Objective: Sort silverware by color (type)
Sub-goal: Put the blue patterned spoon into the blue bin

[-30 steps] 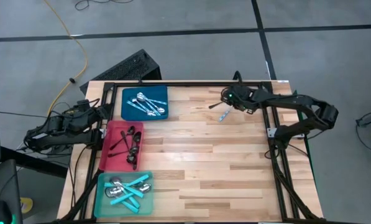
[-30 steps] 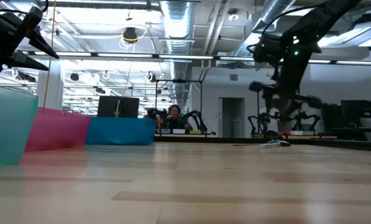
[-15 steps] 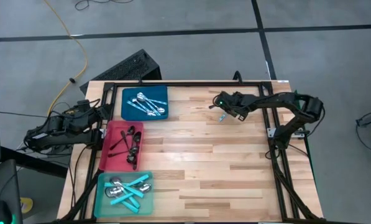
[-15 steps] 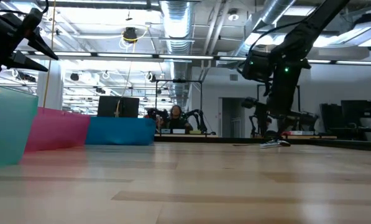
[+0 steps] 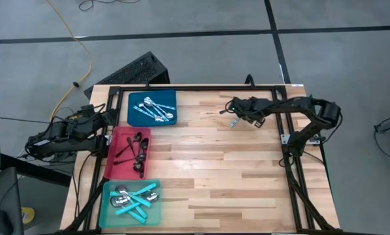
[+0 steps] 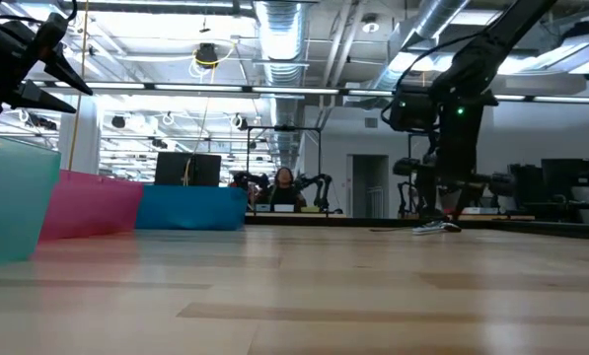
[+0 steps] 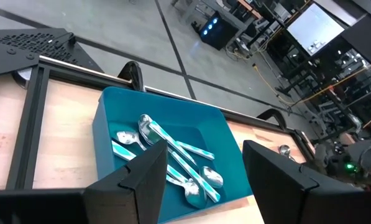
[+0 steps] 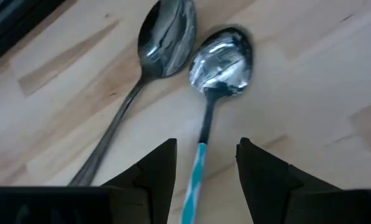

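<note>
Hovering over the last two loose spoons at the table's (image 5: 247, 163) far right, our right gripper (image 8: 201, 163) is standing with fingers spread, holding nothing. In the right wrist view we're looking straight down on the turquoise-handled spoon (image 8: 211, 93): its handle is running lengthwise between the two fingers, bowl pointing away from the wrist, so its long axis is crossing the closing line squarely. Just beside it, bowls nearly touching, the all-metal spoon (image 8: 149, 62) is lying at a slant, handle splaying off past one finger. We judge the next move turns on that: drop straight down and pinch the striped handle w/o catching the neighbour.

The left gripper (image 7: 201, 180) is waiting, open and empty, off the table's left edge by the blue tray (image 5: 134, 112); the right arm is far nearer the pair.

Counts: 2 spoons still loose; 3 trays down the left side. Blue tray is holding roughly 4 spoons, red tray (image 5: 112, 160) several black ones, teal tray (image 5: 105, 207) a mixed heap incl. turquoise handles; exact nos. we can't tell.
</note>
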Robot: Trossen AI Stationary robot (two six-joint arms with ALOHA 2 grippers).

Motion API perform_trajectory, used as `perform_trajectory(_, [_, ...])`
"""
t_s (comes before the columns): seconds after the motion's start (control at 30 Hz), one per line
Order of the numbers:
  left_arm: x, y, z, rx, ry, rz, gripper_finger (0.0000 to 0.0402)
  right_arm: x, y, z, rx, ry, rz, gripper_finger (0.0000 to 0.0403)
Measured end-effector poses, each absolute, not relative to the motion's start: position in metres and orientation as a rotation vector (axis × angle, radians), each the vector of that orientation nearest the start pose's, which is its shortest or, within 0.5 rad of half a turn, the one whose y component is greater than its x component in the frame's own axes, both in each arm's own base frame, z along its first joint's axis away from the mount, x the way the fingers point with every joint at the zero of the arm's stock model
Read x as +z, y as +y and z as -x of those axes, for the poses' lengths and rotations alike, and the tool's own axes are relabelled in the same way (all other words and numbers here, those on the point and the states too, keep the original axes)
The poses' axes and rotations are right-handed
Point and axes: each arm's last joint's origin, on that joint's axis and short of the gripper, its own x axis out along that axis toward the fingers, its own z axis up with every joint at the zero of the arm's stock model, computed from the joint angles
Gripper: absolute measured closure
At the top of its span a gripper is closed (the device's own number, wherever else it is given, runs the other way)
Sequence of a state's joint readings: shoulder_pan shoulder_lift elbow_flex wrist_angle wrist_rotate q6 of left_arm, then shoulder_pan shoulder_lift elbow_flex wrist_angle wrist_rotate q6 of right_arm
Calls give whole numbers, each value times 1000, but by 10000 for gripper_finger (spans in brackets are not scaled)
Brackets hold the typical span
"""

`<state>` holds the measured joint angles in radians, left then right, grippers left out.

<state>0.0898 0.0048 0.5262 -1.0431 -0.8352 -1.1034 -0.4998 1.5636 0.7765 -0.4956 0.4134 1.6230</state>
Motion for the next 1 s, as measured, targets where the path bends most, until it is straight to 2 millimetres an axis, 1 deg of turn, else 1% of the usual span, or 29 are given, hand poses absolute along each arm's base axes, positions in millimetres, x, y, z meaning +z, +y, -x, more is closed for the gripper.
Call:
perform_trajectory(0.2, [235, 23, -12, 1065, -48, 804, 207, 129, -139, -231, -1659, 379, -1330, 214])
perform_trajectory(0.3, [235, 23, -12, 1062, -46, 805, 207, 124, -138, -232, -1701, 365, -1353, 227])
perform_trajectory(0.43, [235, 22, -12, 1056, -41, 809, 207, 122, -135, -233, -1703, 384, -1337, 267])
perform_trajectory(0.67, [235, 23, -12, 1062, -46, 806, 207, 121, -134, -231, -1706, 431, -1324, 354])
perform_trajectory(0.73, [235, 23, -12, 1062, -46, 806, 207, 121, -132, -231, -1696, 447, -1309, 371])
perform_trajectory(0.9, [235, 23, -12, 1062, -46, 806, 207, 120, -129, -232, -1689, 474, -1291, 373])
perform_trajectory(1.0, [235, 23, -12, 1062, -46, 806, 207, 120, -128, -231, -1691, 490, -1282, 360])
